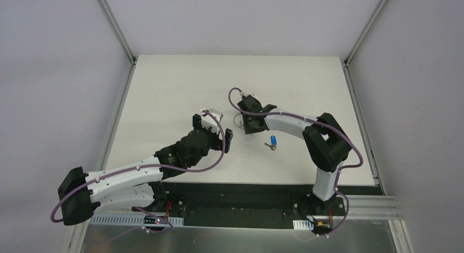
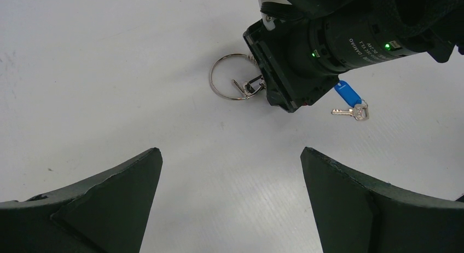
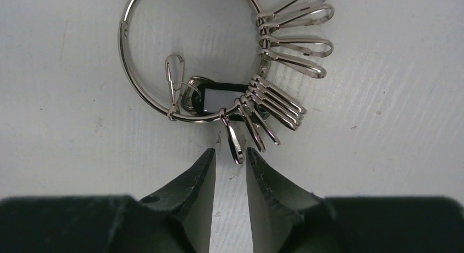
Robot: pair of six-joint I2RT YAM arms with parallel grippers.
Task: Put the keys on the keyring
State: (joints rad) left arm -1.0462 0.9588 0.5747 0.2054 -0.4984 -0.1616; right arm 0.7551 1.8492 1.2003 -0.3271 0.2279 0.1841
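Observation:
The keyring [image 3: 121,56], a thin silver wire ring, lies flat on the white table and carries several silver clips [image 3: 295,45] and a small black tag. My right gripper [image 3: 230,151] points down at it with its jaws a narrow gap apart. The end of one clip [image 3: 235,149] sits at their mouth, not pinched. A blue key [image 1: 272,139] tag lies just right of that gripper, joined to a small silver key [image 2: 350,111]. My left gripper [image 1: 212,128] is wide open and empty, hovering left of the ring [image 2: 221,78]. It faces the ring.
The right arm's black wrist [image 2: 323,45] hangs over the ring's right side in the left wrist view. The white table [image 1: 164,88] is fenced by metal rails at left and right. Both arm bases stand on the black strip at the near edge.

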